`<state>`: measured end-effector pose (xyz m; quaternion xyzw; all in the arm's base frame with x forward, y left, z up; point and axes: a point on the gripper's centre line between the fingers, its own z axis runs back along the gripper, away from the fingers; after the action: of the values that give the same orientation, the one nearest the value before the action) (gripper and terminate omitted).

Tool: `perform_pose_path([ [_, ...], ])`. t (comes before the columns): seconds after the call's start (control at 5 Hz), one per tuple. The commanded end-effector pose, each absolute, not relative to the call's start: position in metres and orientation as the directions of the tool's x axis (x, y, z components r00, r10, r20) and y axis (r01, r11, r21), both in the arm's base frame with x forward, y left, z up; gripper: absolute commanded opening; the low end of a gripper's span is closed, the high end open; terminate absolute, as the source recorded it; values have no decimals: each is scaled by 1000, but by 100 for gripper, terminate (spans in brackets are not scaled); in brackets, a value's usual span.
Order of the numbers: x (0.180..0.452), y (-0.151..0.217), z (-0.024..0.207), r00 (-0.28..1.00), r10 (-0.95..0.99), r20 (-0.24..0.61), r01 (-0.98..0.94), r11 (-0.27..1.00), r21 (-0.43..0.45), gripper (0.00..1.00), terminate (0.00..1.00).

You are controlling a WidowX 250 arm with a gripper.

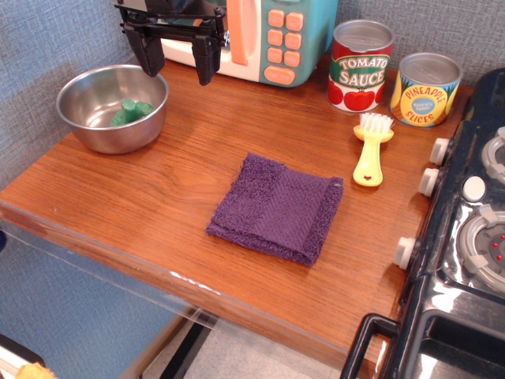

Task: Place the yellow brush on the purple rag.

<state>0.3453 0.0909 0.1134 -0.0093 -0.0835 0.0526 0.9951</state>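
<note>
The yellow brush is lying flat, its white bristles pointing away from the purple rag. The rag is sitting folded and fuzzy, just beside the brush's handle, not touching.

Purple rag: fuzzy matt terry cloth w/ a hemmed edge. Yellow brush: smooth glossy plastic, white bristles. Table: polished wood, slight shine. Bowl at far left: brushed shiny metal.

toy kitchen, wooden counter, play stove, toy microwave, food cans
</note>
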Motion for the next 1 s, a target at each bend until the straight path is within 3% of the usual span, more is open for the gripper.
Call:
perform_pose_path([
  [0.0,345,91,113,981,106,165,-103,994,-27,100,0],
  [0.2,363,60,96,984,57,171,-43,996,-83,100,0],
  [0.6,406,-36,57,991,61,116,-48,993,-107,100,0],
  [0.8,421,-65,50,990,53,131,-45,997,-63,100,0],
])
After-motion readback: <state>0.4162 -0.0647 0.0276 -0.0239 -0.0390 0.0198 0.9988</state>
